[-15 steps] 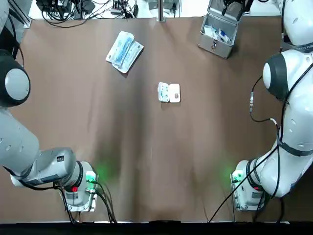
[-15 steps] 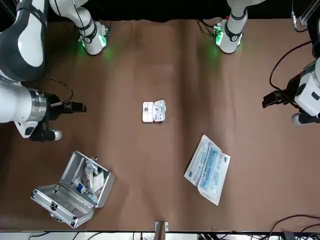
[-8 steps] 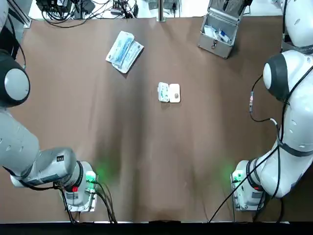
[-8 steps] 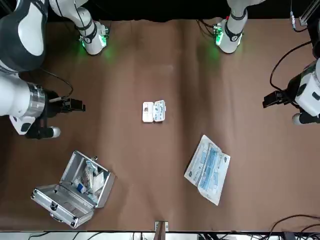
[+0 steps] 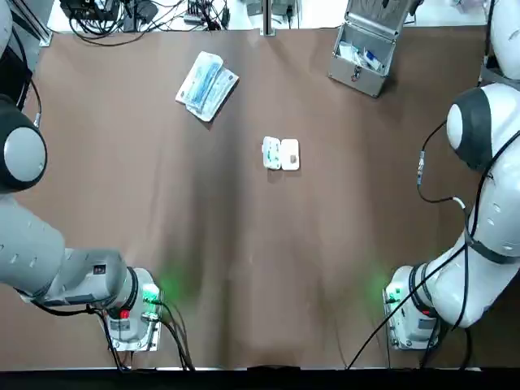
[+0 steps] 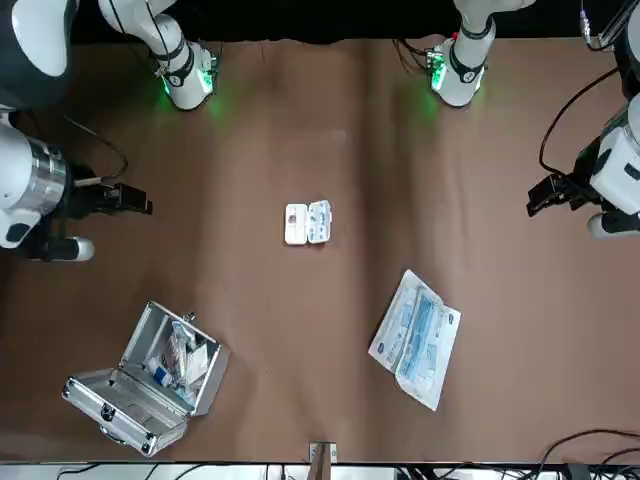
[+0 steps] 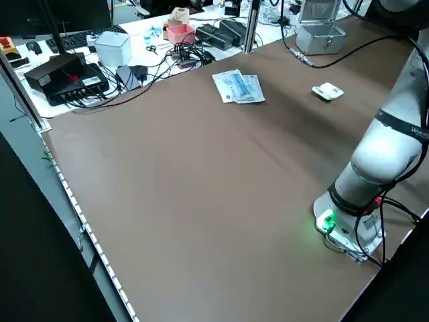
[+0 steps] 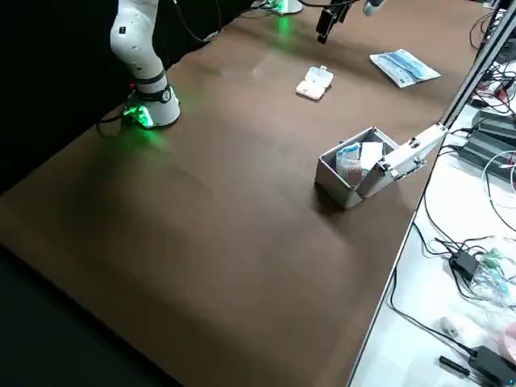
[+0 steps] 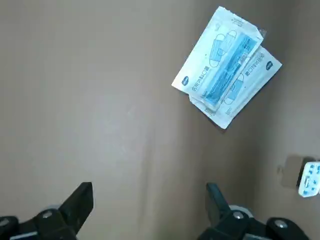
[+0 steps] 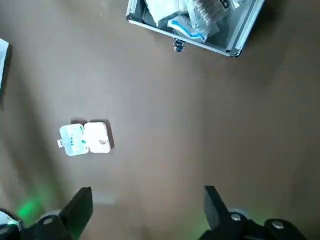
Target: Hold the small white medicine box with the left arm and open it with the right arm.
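Top view: the small white medicine box [image 5: 281,153] lies near the middle of the table [image 5: 244,260], toward the far edge, its two halves spread flat, apparently already open. It looks light, rigid and apt to slide; pinch one half across its sides.

Front view: both arms hang by the table's side edges, well apart from the box.

Left wrist view: the left gripper [image 9: 148,202] gapes wide, empty.

Right wrist view: the right gripper [image 10: 147,202] is likewise spread, holding nothing.
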You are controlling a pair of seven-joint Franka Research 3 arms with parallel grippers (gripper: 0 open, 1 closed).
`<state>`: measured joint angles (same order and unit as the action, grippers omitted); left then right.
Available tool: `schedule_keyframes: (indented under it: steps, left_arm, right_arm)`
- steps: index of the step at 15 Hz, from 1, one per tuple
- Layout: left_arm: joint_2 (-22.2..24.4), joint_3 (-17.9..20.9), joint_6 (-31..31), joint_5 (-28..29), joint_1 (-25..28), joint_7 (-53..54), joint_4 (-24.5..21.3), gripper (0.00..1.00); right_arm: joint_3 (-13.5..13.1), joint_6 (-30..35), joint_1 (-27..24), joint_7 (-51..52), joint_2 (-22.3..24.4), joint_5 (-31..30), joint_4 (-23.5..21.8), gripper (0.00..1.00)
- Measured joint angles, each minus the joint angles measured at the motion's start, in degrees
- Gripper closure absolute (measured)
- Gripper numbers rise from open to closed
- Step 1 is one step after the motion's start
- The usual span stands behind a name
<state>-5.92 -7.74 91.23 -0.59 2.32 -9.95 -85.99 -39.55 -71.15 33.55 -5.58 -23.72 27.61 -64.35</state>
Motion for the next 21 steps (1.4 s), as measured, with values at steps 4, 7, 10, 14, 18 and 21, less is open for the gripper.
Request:
schedule_keyframes:
  steps: [4, 7, 10, 14, 18, 21]
  left_arm:
    - [-0.01, 0.1, 0.0, 0.0, -0.03, 1.16, -0.48, 0.0]
    - [0.0, 0.1, 0.0, 0.0, -0.23, 1.31, -0.5, 0.0]
    - [0.0, 0.1, 0.0, 0.0, -0.28, 1.33, -0.45, 0.0]
    - [-0.12, 0.1, 0.08, 0.0, -0.7, 1.37, -0.46, 0.0]
    - [-0.14, 0.17, 0.18, -0.24, -0.7, 1.37, -0.45, 0.0]
    - [-0.14, 0.2, 0.48, -0.8, -0.7, 1.37, -0.45, 0.0]
  right_arm:
    - [10.93, -1.07, -8.24, -1.61, 1.28, -5.66, 0.01, 0.01]
    - [21.15, -4.35, -14.26, -3.98, 2.77, -10.92, 0.03, 0.01]
    - [30.46, -6.66, -20.25, -6.2, 4.25, -15.33, -0.05, 0.01]
    - [32.98, -12.36, -23.33, -6.48, 7.14, -15.76, -5.08, 0.01]
    - [33.33, -18.55, -23.84, -6.53, 15.44, -18.33, -17.1, 0.01]
    - [33.55, -18.65, -25.42, -6.56, 20.47, -19.85, -20.91, 0.01]
